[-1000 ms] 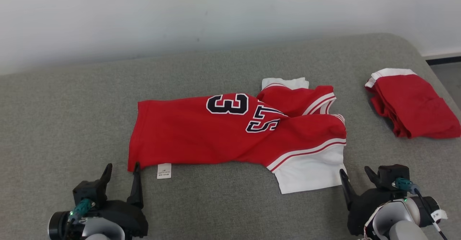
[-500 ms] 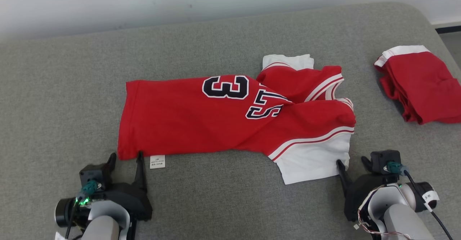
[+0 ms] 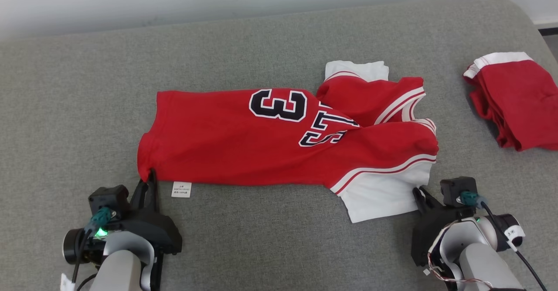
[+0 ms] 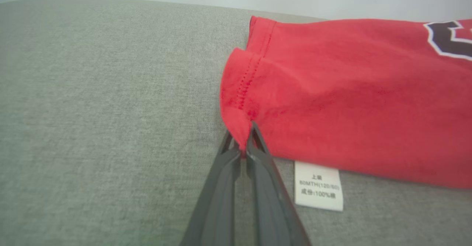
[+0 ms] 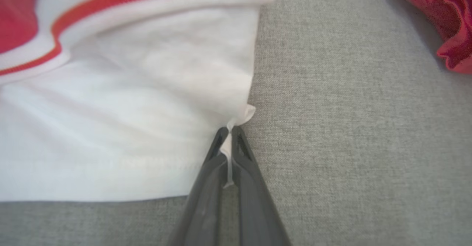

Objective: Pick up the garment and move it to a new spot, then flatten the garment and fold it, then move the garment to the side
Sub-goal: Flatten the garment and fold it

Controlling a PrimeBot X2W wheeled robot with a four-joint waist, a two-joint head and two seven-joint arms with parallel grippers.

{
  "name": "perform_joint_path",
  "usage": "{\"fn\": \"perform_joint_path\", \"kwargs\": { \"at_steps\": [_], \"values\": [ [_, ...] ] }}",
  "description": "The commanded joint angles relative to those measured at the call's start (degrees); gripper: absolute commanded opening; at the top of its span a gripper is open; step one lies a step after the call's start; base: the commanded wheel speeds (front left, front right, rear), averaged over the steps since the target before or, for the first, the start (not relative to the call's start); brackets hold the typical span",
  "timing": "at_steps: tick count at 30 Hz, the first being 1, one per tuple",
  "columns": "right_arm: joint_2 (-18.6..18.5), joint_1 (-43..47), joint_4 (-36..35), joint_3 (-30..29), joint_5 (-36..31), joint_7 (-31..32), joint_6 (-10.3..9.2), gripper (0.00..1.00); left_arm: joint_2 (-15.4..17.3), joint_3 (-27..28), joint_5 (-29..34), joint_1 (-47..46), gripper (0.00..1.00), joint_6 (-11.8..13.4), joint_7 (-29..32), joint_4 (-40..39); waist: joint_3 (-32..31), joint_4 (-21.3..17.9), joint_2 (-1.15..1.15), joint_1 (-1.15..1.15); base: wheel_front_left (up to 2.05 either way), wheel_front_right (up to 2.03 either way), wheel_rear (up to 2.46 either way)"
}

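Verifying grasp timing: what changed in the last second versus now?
Both went from open to shut: the left gripper pinched the near hem corner of the red jersey with black numerals, bunching it; the right gripper pinched the corner of its white sleeve. Unchanged: the rest of the jersey on the grey fabric surface, and the folded red garment at far right.

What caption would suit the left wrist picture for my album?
Left pincer pinches the hem corner of a red numbered jersey on a grey fabric cushion.
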Motion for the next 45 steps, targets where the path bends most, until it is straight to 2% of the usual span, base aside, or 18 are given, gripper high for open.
{"fn": "perform_joint_path", "kwargs": {
  "at_steps": [1,9,17,22,27,31,36,40,44,45],
  "values": [
    [0.16,3.22,2.29,0.31,0.28,1.17,0.16,0.0,0.17,0.22,-0.31,0.74,0.0,-0.11,0.01,-0.37,-0.54,-0.01,-0.01,0.0,0.0,0.0,0.0],
    [-1.23,3.81,-8.57,-2.51,2.86,-1.5,0.15,0.0,0.0,0.59,-0.87,4.18,0.0,-1.23,-0.01,-10.23,-4.54,-0.86,-0.01,0.0,0.0,0.0,0.0],
    [-2.09,4.49,-21.61,-3.44,8.28,0.08,0.15,0.0,-0.18,-1.12,-6.4,2.83,0.0,-2.53,0.04,-15.98,-8.89,-2.27,-0.01,0.0,0.0,0.0,0.0],
    [-3.68,1.46,-28.33,-2.21,12.52,2.18,0.15,0.0,-0.18,-1.98,-11.05,0.05,0.0,-3.47,2.71,-17.29,-11.46,-3.64,-0.01,0.0,0.0,0.0,0.0],
    [-5.98,-4.02,-31.41,-1.1,15.82,4.79,0.15,0.0,0.72,-2.11,-13.38,-4.53,0.0,-4.24,7.45,-18.12,-12.31,-4.79,-0.01,0.0,0.0,0.0,0.0],
    [-5.78,-10.96,-30.12,-0.44,18.15,6.44,0.15,0.0,2.79,-1.65,-16.16,-9.54,0.0,-4.97,12.35,-17.65,-10.18,-6.11,-0.01,0.0,0.0,0.0,0.0],
    [-3.76,-22.35,-23.66,0.01,20.57,7.6,0.15,0.0,6.04,-0.54,-17.59,-18.54,0.0,-5.21,17.7,-18.57,-2.27,-7.43,-0.01,0.0,0.0,0.0,0.0],
    [-2.14,-33.26,-17.57,0.94,21.07,6.55,0.15,0.0,8.45,0.23,-17.59,-27.57,0.0,-4.27,20.58,-20.07,6.5,-7.61,-0.01,0.0,0.0,0.0,0.0],
    [-0.57,-45.97,-11.17,-1.76,19.26,2.39,0.15,0.0,9.63,2.52,-17.99,-37.67,0.0,-1.99,19.57,-20.44,14.98,-6.97,-0.01,0.0,0.0,0.0,0.0],
    [-0.57,-45.97,-11.17,-1.76,19.26,2.39,0.15,0.0,9.63,2.52,-17.99,-37.67,0.0,-1.99,19.57,-20.44,14.98,-6.97,-0.01,0.0,0.0,0.0,0.0]
  ]
}}
